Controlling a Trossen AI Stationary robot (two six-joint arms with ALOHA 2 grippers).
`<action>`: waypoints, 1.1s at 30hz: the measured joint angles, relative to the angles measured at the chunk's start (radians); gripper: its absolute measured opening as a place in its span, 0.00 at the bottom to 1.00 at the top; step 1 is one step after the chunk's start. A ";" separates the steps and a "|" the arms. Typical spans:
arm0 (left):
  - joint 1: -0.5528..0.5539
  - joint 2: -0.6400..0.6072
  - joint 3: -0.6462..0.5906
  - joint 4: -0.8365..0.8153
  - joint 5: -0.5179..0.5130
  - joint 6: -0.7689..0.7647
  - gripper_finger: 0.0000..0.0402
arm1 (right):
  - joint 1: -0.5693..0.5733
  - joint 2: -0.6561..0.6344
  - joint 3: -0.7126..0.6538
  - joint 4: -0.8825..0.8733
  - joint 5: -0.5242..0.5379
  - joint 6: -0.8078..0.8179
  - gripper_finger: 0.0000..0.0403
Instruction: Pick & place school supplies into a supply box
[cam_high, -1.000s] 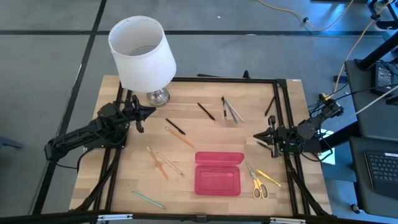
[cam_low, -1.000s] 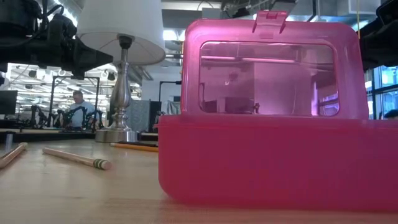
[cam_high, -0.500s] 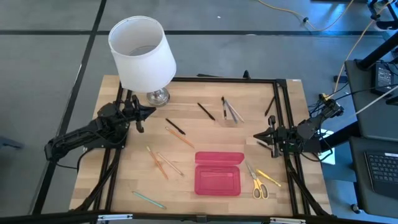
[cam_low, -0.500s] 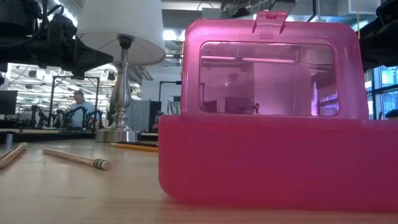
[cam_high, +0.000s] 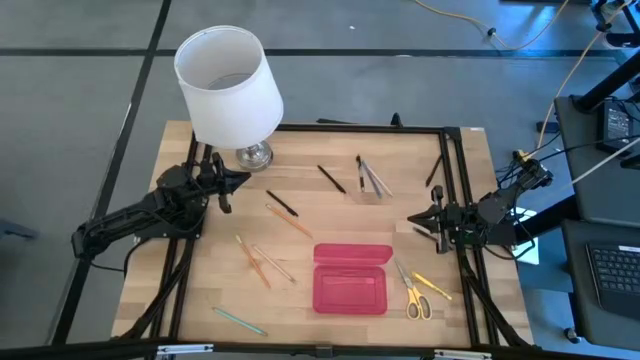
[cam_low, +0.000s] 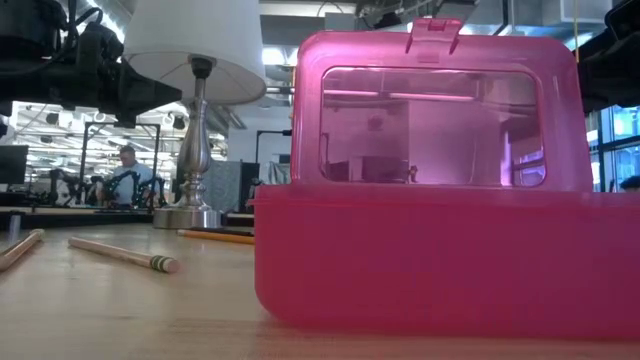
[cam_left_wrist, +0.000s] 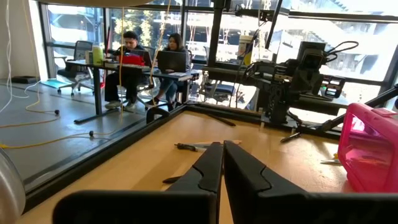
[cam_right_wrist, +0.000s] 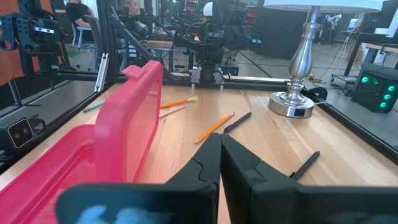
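a: stillness, mostly. compared with a second ago nothing has shifted: both arms sit where they were and every pencil lies in the same spot.

b: so what does that mean for the job?

a: it looks not yet begun, i'd say. the supply box (cam_high: 351, 279) stands open at the near middle of the desk (cam_high: 200, 290), lid up, and from above it looks empty.

b: take me through things, biggest first.

a: the desk is pale wood, smooth, framed by dark rails. then the lamp (cam_high: 229, 86), a white drum shade on a shiny metal stem, at the far left corner. the box is translucent pink plastic, flat, with rounded corners and a clear window in the lid.

b: the arms?

a: left gripper (cam_high: 243, 182) hangs beside the lamp base, jaws pressed together on nothing. right gripper (cam_high: 412, 220) hangs at the right edge, jaws shut too, empty.

b: and the small stuff?

a: yellow-handled scissors (cam_high: 411, 296) just right of the box, an orange pencil (cam_high: 289, 220) and a black pen (cam_high: 282, 204) toward the middle, a teal pencil (cam_high: 238, 320) near the front left. all thin, hard sticks lying flat, well apart from the box.
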 joint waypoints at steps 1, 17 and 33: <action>0.000 0.000 0.000 0.000 0.000 0.000 0.02 | 0.000 0.000 0.000 0.000 0.000 -0.001 0.04; 0.000 0.000 0.000 0.000 0.000 0.000 0.02 | 0.000 0.000 0.000 0.000 -0.014 -0.004 0.08; 0.000 0.000 0.000 0.000 0.000 0.000 0.03 | -0.002 0.002 0.025 0.028 -0.034 0.256 0.32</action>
